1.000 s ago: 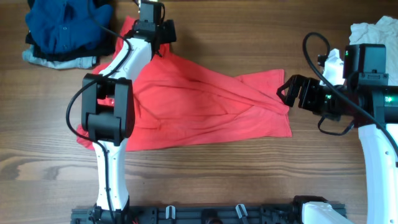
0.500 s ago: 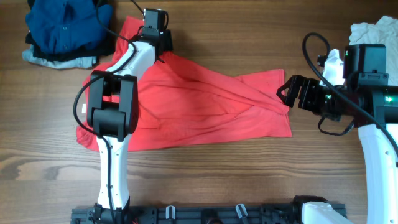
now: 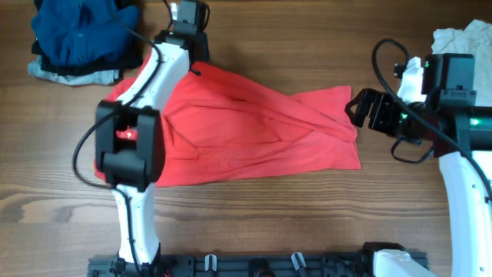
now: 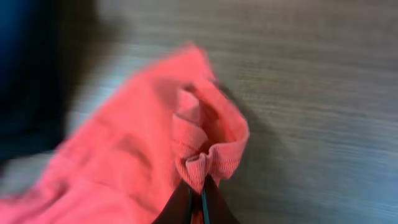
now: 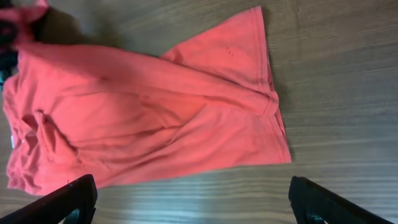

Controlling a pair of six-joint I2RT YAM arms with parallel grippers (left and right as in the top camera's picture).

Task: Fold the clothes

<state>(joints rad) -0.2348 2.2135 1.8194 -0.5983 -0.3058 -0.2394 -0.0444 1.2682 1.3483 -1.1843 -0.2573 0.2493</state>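
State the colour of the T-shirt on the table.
The T-shirt is red, shown best in the right wrist view.

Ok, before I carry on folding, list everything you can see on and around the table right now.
red short-sleeved cotton T-shirt: one, red, lying crumpled across the table's middle
pile of blue and grey clothes: one, blue on top of grey, far left corner
white crumpled cloth: one, white, far right corner
wooden table: one, brown, under everything
left arm: one, white and black, jaws shut on the T-shirt's far ribbed edge
right arm: one, white and black, jaws open at the T-shirt's right edge
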